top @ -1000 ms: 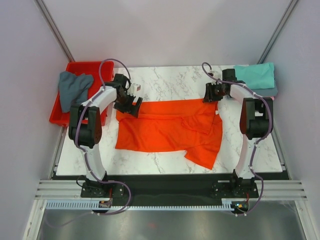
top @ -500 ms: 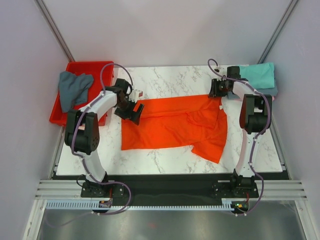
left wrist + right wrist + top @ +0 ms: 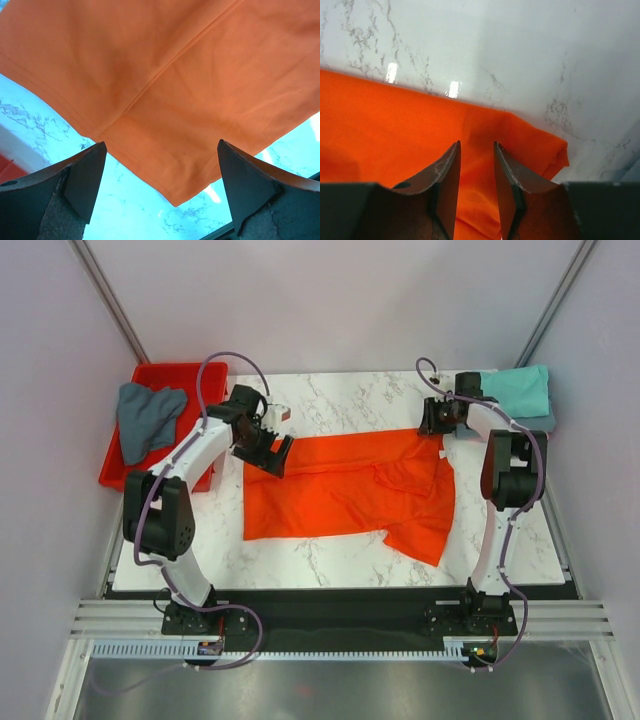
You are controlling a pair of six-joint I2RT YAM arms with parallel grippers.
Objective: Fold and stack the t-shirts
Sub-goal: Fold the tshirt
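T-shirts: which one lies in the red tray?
The grey-blue t-shirt, bunched in the red tray at far left. The orange t-shirt is spread mid-table; the teal t-shirt sits folded at far right.

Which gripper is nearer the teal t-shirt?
Right. The right gripper, over the orange t-shirt, sits close by the teal t-shirt; the left gripper is across the table, near the red tray.

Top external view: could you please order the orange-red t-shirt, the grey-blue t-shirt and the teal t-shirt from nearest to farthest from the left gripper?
From the left gripper:
1. Orange-red t-shirt: directly beside it, spread out in the middle.
2. Grey-blue t-shirt: further to the left, lying in the red tray.
3. Teal t-shirt: at the far right corner, by the other arm.
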